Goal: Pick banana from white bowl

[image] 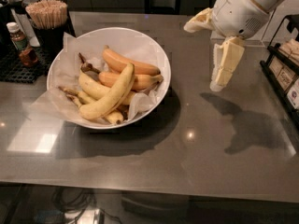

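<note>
The long, thick, pale-yellow curved banana (112, 94) lies on top of the pile inside the wide, shallow white bowl (166, 65), left of centre in the frame. It runs diagonally from its upper tip near the bowl's middle down to its lower end near the bowl's lower-left side. It rests across shorter, thinner yellow bananas (91, 86) and touches the lower of two deeper orange-yellow bananas (133, 65) that lie behind it. Crumpled white paper (140, 105) lines the bowl and spills over the rim.

The crowding is the main hazard. A grasp that comes in a little too far up the frame would probably close on an orange-yellow banana instead, or catch two fruits at once. The paper lining could get pinched along with the fruit and drag out. A grip near either end of the banana would likely let it swing and slip. A steep descent could also knock the bowl's near rim and shove it across the grey tabletop (187, 162).

The cream-coloured two-finger gripper (202, 56) hangs in the upper right of the frame, above bare tabletop, well apart from the bowl. The banana lies to its left and lower in the frame. Its fingers (226, 62) are spread apart and hold nothing.

A black cup of wooden stir sticks (46, 14) and a small brown bottle (21, 45) stand at the upper left. A dark wire rack (282, 71) sits at the right edge.
</note>
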Available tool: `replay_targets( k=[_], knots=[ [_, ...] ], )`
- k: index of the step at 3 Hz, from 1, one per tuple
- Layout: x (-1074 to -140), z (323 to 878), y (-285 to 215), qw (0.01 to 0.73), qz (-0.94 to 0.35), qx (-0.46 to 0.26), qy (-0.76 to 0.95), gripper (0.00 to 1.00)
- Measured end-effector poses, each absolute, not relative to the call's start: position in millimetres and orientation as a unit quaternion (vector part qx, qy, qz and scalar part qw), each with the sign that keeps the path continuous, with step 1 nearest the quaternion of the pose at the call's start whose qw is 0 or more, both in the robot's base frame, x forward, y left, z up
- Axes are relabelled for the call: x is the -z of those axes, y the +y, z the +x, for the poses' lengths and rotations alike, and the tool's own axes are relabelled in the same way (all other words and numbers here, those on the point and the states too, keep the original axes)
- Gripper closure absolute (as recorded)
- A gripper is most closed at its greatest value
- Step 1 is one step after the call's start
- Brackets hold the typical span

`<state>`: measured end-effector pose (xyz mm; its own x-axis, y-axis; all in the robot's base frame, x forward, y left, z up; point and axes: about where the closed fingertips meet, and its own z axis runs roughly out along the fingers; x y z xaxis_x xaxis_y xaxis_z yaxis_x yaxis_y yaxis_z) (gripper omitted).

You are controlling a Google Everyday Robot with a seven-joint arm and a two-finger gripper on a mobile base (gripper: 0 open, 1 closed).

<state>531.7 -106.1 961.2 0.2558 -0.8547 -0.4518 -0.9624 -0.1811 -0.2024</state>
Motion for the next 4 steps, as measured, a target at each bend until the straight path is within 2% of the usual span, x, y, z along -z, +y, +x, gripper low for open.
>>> replay_targets(
  k=[2,4],
  knots=[
    [-1031,473,-31,0.247,-0.836,-0.099,0.479,0.0],
    [-1076,511,64,0.289,-0.874,-0.111,0.375,0.0]
  ],
)
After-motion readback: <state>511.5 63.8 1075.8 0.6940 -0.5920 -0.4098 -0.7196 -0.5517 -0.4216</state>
